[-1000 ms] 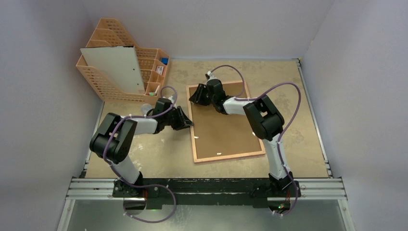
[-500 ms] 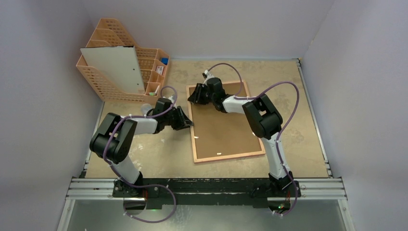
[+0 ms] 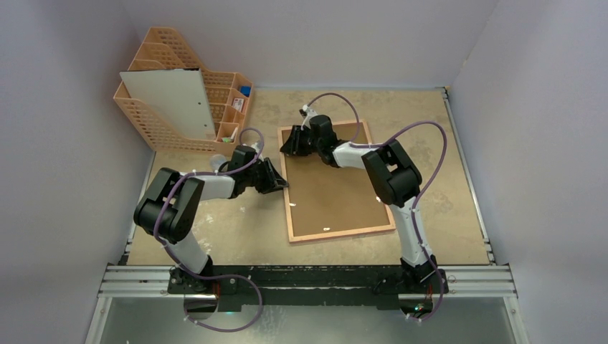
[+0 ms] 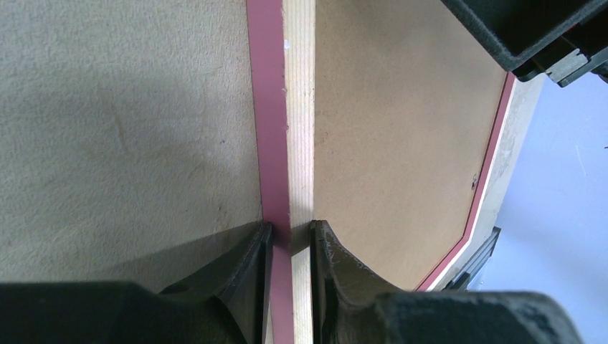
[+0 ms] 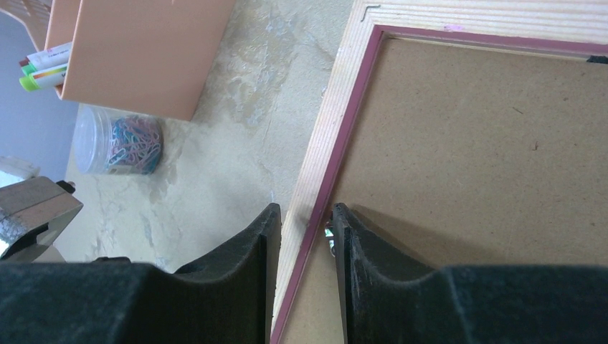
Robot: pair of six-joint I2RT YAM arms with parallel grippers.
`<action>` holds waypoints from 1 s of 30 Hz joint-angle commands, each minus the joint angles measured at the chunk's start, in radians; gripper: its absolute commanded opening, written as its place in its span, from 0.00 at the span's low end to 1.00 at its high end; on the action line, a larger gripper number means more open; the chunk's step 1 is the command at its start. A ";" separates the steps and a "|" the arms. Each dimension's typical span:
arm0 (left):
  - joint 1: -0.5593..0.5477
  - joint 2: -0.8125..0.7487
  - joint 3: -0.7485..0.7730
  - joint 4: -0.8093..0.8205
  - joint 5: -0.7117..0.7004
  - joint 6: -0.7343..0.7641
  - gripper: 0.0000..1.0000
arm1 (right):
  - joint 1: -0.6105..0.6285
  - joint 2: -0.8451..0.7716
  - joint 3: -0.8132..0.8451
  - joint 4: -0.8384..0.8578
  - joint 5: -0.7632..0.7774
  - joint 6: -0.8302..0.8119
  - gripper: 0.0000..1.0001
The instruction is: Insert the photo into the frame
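Where propped in the orange file rack [image 3: 143,129] at far left, showed only a plain white back. Judged to be the photo [image 3: 168,100], well apart from the frame [image 3: 337,234]. Could not go in as things stood, with the brown backing board [image 3: 333,197] seated in the frame's back.

Next along, found the left jaws nearly closed, pinching the frame's left rail from either side. Risked dragging or tipping the whole frame if lifted carelessly, and scuffing the pink edge.

Further right, had the right jaws a little wider, straddling the same rail near the far corner, one finger outside and one on the board beside a small metal tab [image 5: 329,238]. Could not tell whether actually gripping. Risked slipping off the tab and gouging the board, or twisting the frame against the left hold.

Lay back up on a mottled tan surface [image 3: 444,208], with a jar of paper clips [image 5: 120,147] near the rack. Closed in by plain pale walls [image 3: 358,43] on three sides.
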 commanded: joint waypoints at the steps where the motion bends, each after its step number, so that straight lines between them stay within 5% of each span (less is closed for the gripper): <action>1: 0.000 0.051 -0.005 -0.077 -0.106 0.012 0.14 | 0.012 0.058 0.016 -0.141 -0.093 -0.068 0.36; 20: 0.000 0.057 0.003 -0.088 -0.106 0.014 0.14 | 0.011 0.104 0.055 -0.203 -0.176 -0.121 0.38; 30: 0.000 0.052 0.003 -0.104 -0.123 0.019 0.13 | -0.041 0.032 -0.001 -0.092 0.064 0.003 0.37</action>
